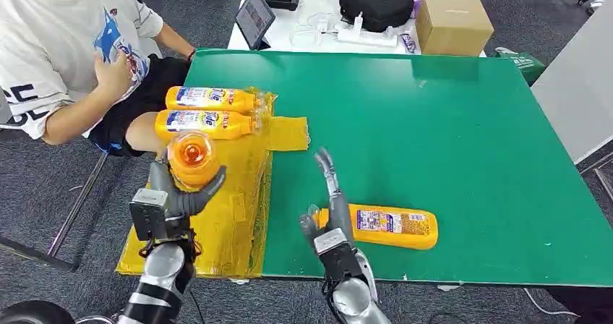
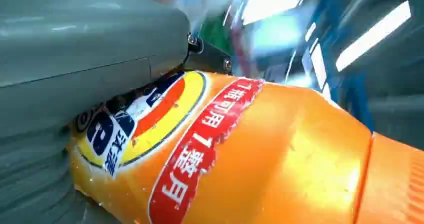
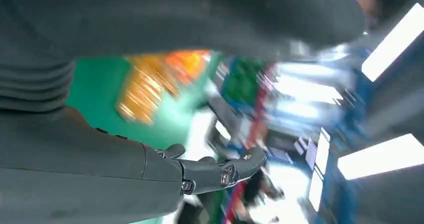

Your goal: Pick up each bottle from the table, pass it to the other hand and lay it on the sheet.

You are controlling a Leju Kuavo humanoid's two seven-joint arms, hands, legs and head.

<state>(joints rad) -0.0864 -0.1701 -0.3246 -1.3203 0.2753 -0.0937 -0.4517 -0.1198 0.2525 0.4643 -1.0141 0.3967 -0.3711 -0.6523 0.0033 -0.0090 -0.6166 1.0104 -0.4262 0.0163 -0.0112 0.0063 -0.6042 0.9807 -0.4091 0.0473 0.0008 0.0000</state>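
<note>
Robot body: two silver arms, each ending in a dark grey hand.

Lower left of the head view: the left arm (image 1: 160,284) is ribbed silver metal with a black cable at its side, topped by a boxy grey wrist block; the left hand (image 1: 181,194) has dark grey fingers. Lower centre: the right hand (image 1: 329,212) has slim, dark, jointed fingers (image 3: 220,171) with small round screws and a light tag on the wrist. Wrist views show a smooth grey ribbed cover (image 2: 75,59).

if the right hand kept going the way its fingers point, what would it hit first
Probably nothing close. The right hand is open, fingers pointing up and away over bare green table. The lying bottle sits beside it, off that line. Depth is unclear, so this is a guess.
</note>
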